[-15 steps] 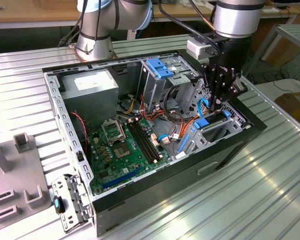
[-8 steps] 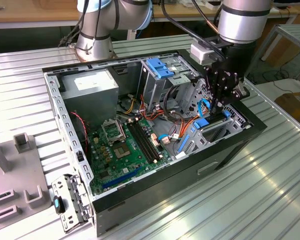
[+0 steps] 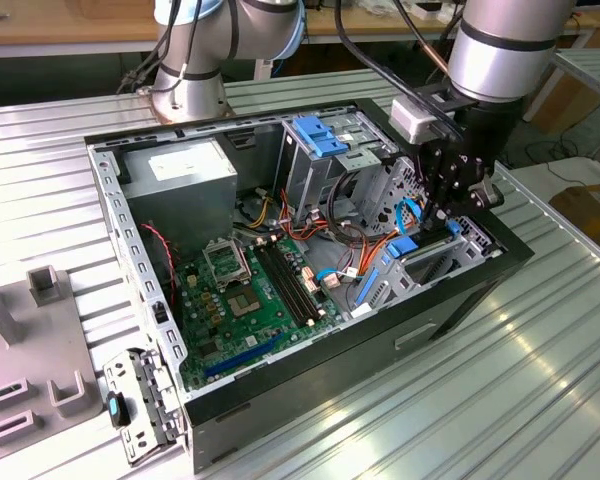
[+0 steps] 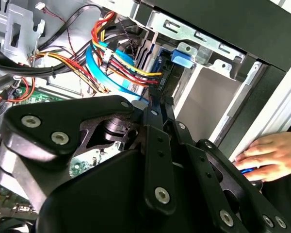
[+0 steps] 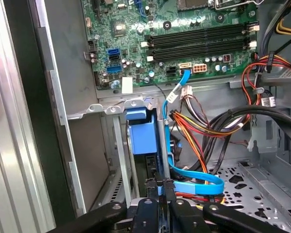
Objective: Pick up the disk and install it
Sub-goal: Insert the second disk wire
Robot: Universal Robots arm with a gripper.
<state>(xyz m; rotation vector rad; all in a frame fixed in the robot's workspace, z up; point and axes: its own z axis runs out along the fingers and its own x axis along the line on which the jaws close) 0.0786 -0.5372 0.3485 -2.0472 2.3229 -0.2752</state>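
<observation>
The disk [image 5: 142, 137] stands on edge in the drive bay at the case's front corner, its blue side rail facing me in both wrist views [image 4: 182, 57]. In the exterior view its blue rail [image 3: 401, 246] shows low in the bay on the exterior view's right. My black gripper [image 3: 432, 228] reaches down into that bay. Its two fingers are nearly closed, their tips [image 5: 160, 183] [image 4: 155, 102] at the disk's near edge. Something thin is most likely between them.
Orange, yellow and blue cables [image 5: 199, 180] crowd the space beside the bay. A green motherboard [image 3: 250, 290], a grey power-supply box [image 3: 185, 185] and a tall cage with a blue handle [image 3: 320, 135] share the case. A person's hand [image 4: 264, 154] rests outside the case wall.
</observation>
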